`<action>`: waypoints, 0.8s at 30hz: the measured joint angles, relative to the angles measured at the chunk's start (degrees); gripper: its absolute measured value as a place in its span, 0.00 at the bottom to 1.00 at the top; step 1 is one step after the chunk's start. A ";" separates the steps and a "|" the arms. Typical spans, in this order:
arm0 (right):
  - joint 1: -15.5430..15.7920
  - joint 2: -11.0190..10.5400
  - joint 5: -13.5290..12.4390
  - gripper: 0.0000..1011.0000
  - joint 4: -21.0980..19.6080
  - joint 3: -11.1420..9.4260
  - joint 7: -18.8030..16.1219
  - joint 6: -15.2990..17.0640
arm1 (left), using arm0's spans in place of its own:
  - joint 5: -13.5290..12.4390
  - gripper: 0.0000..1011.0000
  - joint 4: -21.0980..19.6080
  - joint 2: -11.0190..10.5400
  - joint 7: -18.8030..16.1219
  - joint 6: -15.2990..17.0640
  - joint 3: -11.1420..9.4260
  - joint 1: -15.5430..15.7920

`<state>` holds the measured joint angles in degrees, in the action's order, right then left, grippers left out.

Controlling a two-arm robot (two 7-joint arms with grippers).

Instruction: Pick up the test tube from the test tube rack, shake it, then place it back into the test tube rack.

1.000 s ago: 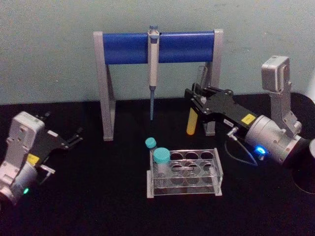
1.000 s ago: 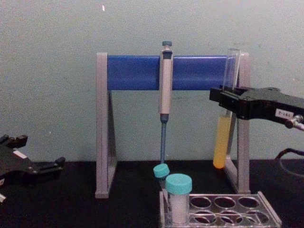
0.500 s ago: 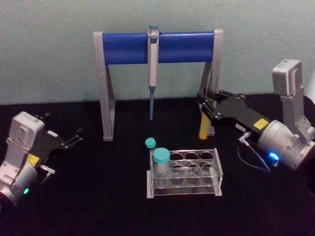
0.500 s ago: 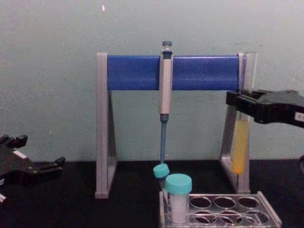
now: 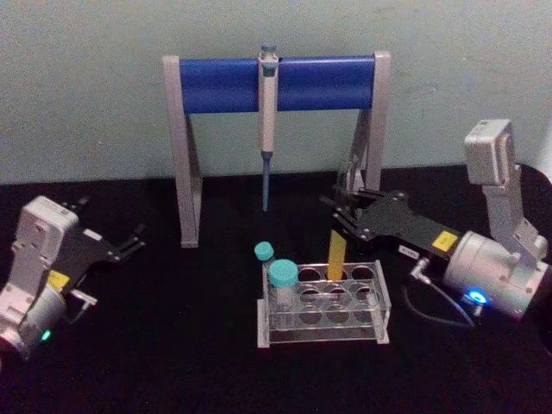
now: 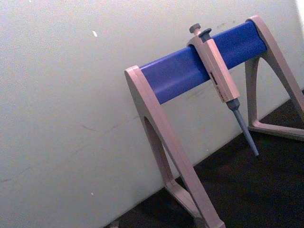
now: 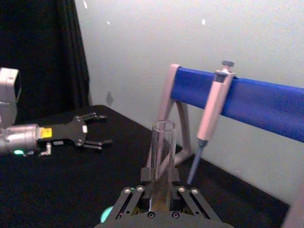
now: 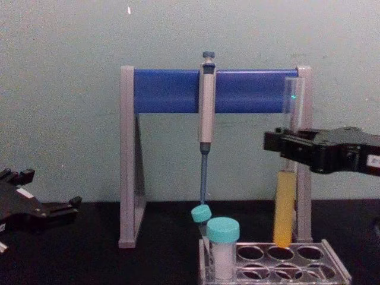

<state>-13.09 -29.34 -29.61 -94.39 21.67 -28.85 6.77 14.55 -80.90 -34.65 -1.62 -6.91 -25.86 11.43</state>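
Clearly, the right gripper (image 5: 347, 217) is closed on the test tube (image 5: 335, 255) and holds it upright, a little right of the centre in the head view. The jaws sit on the clear glass above the yellow liquid. The rounded bottom of the tube hangs at a back-row hole of the test tube rack (image 5: 321, 335), at the lower centre. We cannot tell whether it has already entered the hole.

We judge the tube to be light, stiff and fragile: thin smooth glass, probably slippery between hard jaws. It has no cap, so any strong tilt may spill the liquid. The present hold, on the empty upper part, seems good to us; a firm but not hard squeeze should be enough.

The rack is low, of clear hard plastic, with round holes on top. We think it is light and may slide on the black table (image 5: 172, 345) if the tube pushes against a rim. Two teal-capped tubes (image 5: 282, 276) stand at its left end. Behind, at the upper centre, a grey-and-blue stand (image 5: 216, 84) carries a pipette (image 5: 268, 112). The left gripper (image 5: 131, 242) rests open at the lower left.
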 joint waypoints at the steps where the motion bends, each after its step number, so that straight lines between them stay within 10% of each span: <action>1: -0.75 0.49 -0.29 0.23 0.88 0.57 -0.43 -0.49 | 0.00 1.00 0.00 0.00 0.00 0.00 0.00 0.00; 13: -7.40 5.74 -0.24 0.23 10.59 2.66 -0.36 -6.53 | 0.00 1.00 0.00 0.00 0.00 0.00 0.00 0.00; 24: -8.31 6.19 0.91 0.23 12.59 1.70 1.72 -6.73 | 0.00 1.00 0.00 0.00 0.00 0.00 0.00 0.00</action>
<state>-21.40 -23.15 -28.70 -81.80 23.37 -27.12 0.05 14.55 -80.90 -34.65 -1.62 -6.91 -25.86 11.43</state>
